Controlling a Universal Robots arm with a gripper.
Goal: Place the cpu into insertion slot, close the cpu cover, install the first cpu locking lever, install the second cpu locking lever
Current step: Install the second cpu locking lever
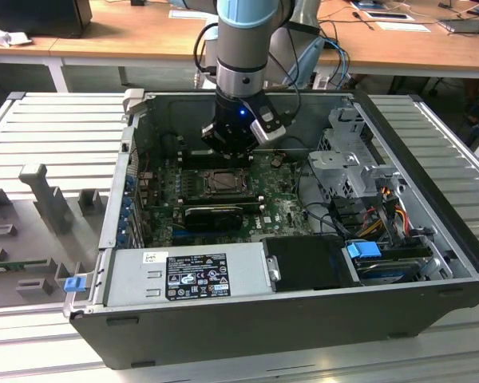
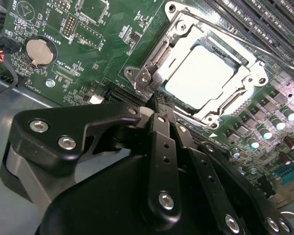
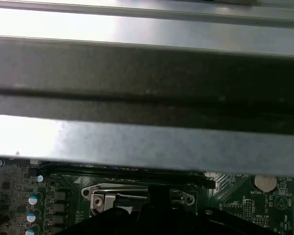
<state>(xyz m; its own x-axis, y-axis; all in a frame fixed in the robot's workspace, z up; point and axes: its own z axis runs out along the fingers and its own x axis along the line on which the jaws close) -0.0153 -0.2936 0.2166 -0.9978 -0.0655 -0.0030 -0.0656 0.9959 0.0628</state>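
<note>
The cpu [image 2: 198,76] lies flat in the insertion slot [image 2: 213,115] on the green motherboard, its silver top showing through the window of the cpu cover [image 2: 154,51], which lies down around it. A thin wire lever [image 2: 235,35] runs along one side of the frame. My gripper [image 2: 159,102] is shut with nothing between its fingers, the tips just off the corner of the socket by the hinge. In the exterior view the gripper [image 1: 227,153] hangs low inside the case, just behind the insertion slot [image 1: 221,182]. The first wrist view shows the cover frame [image 3: 103,188] beneath the case wall.
The open computer case [image 1: 431,303] lies on a slatted metal table. A black graphics card [image 1: 214,214] sits in front of the socket, long memory slots [image 2: 264,24] beside it. A power supply [image 1: 184,275] and drive bays [image 1: 347,159] crowd the front and right. A coin battery [image 2: 39,51] sits nearby.
</note>
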